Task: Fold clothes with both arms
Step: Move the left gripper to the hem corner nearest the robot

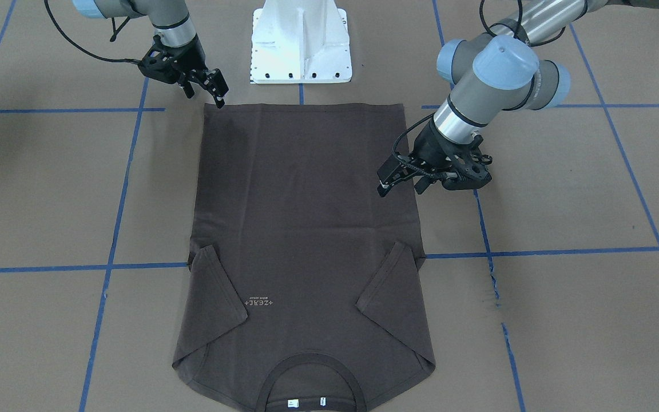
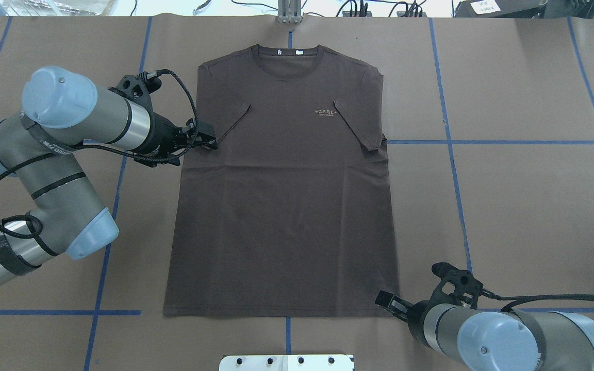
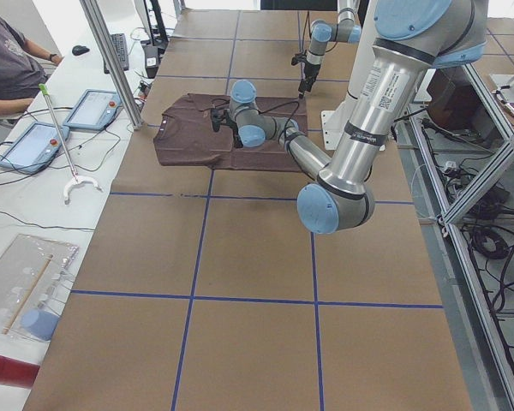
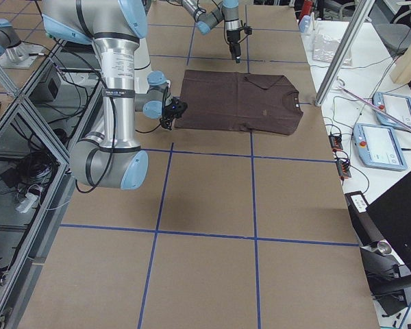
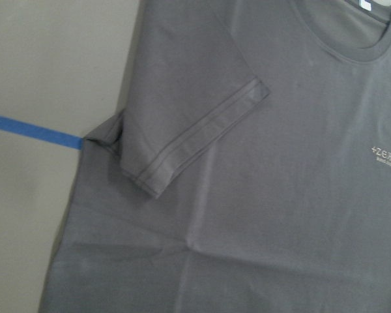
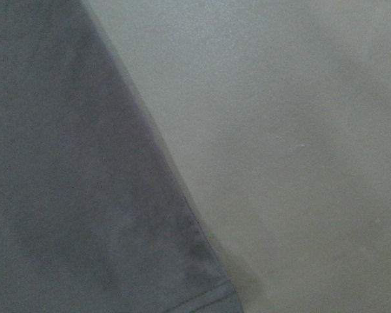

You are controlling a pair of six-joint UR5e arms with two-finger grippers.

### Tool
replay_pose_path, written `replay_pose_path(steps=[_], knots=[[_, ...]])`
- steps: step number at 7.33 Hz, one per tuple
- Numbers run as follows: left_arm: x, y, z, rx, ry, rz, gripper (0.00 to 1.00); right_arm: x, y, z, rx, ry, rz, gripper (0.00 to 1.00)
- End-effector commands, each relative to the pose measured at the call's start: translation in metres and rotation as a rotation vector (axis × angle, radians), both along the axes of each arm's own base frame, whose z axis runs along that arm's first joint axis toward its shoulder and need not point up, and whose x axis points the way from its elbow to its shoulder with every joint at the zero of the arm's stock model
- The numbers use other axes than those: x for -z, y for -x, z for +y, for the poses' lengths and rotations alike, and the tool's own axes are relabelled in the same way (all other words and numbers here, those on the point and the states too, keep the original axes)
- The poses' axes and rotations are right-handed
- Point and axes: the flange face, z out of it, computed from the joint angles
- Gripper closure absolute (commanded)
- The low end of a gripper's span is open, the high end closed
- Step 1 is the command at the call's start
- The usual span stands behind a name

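Observation:
The dark brown T-shirt (image 1: 306, 217) lies flat on the table, chest print up, with both short sleeves folded in over the body (image 2: 281, 206). Its collar is at the table's far side from the robot. My left gripper (image 1: 401, 186) hovers at the shirt's left side edge just below the folded sleeve (image 2: 209, 140), open and holding nothing. My right gripper (image 1: 206, 94) stands open at the hem's right corner (image 2: 385, 301), also holding nothing. The left wrist view shows the folded sleeve (image 5: 195, 140) and the right wrist view shows the hem corner (image 6: 65, 195); neither shows fingers.
The white pedestal (image 1: 301, 46) stands just behind the hem. Blue tape lines (image 2: 508, 141) cross the brown table cover. In the left side view a person (image 3: 8, 60) sits at a side bench with tablets (image 3: 98, 107). Metal frame posts (image 4: 339, 55) stand off the table's far edge.

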Motion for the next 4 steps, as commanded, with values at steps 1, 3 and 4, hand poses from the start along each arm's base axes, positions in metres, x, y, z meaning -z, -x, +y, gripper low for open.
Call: replay_pose_path(steps=[1,3,4], knots=[[0.0024,0.0034,0.0043,-0.009,0.003,0.008,0.00,-0.0014,0.0023,0.0015,-0.003,-0.005,0.003,0.04],[0.0039,0.0032,0.0058,-0.014,0.002,0.011,0.00,-0.0059,0.0065,0.0021,0.001,-0.005,0.014,0.35],[0.0048,0.0032,0.0054,-0.011,0.000,0.011,0.00,-0.0059,0.0065,0.0021,0.001,-0.005,0.014,0.45]])
